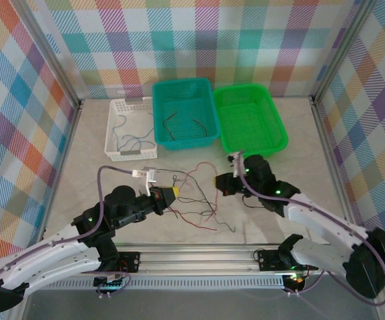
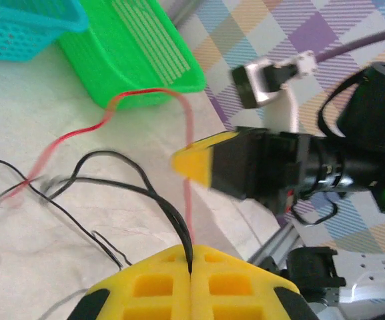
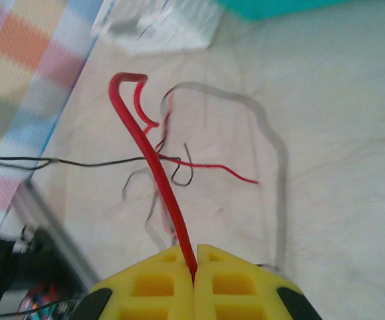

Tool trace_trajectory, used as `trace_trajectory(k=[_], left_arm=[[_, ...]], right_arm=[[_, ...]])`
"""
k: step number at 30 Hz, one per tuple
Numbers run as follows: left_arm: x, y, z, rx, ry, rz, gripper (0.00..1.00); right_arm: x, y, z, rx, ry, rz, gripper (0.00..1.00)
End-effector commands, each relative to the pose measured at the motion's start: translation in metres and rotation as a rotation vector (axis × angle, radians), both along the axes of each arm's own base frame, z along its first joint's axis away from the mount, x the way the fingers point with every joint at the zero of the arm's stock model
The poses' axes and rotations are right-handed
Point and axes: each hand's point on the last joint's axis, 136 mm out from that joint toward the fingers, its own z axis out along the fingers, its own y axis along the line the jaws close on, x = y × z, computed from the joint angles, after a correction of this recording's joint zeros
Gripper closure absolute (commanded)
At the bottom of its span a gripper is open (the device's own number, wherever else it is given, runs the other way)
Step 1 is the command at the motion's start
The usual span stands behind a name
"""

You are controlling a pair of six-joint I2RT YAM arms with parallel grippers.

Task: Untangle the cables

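Note:
A loose tangle of thin red and black cables [image 1: 195, 200] lies on the table between my two grippers. My left gripper [image 1: 176, 193] is shut on a black cable [image 2: 153, 193], which runs up out of its closed yellow fingertips [image 2: 179, 273]. My right gripper [image 1: 221, 182] faces it from the right and is shut on a red cable [image 3: 153, 160]. That cable rises from between the right gripper's pads [image 3: 215, 270] and loops over the tangle. In the left wrist view the red cable [image 2: 79, 132] arcs across toward the right gripper's yellow tip [image 2: 195, 163].
Three baskets stand at the back: white [image 1: 114, 123] with thin blue and grey wires, teal [image 1: 160, 110] with a few dark wires, green [image 1: 272, 113]. Thick purple cords run along both arms. A metal rail [image 1: 199, 257] borders the near edge.

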Motion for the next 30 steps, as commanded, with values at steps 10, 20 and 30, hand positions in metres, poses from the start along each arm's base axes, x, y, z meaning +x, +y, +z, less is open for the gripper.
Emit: trace_trajectory(k=[10,20,30], left_arm=[[0.008,0.064,-0.023,0.237,0.021,0.180,1.00],[0.020,0.090,-0.036,0.339,0.063,0.304,1.00],[0.026,0.080,-0.028,0.262,0.055,0.290,1.00]], right_arm=[[0.016,-0.114,0.063,-0.155,-0.128,-0.353,1.00],[0.019,-0.160,0.120,-0.284,-0.268,-0.526,1.00],[0.033,-0.094,0.166,-0.069,-0.294,-0.256,1.00]])
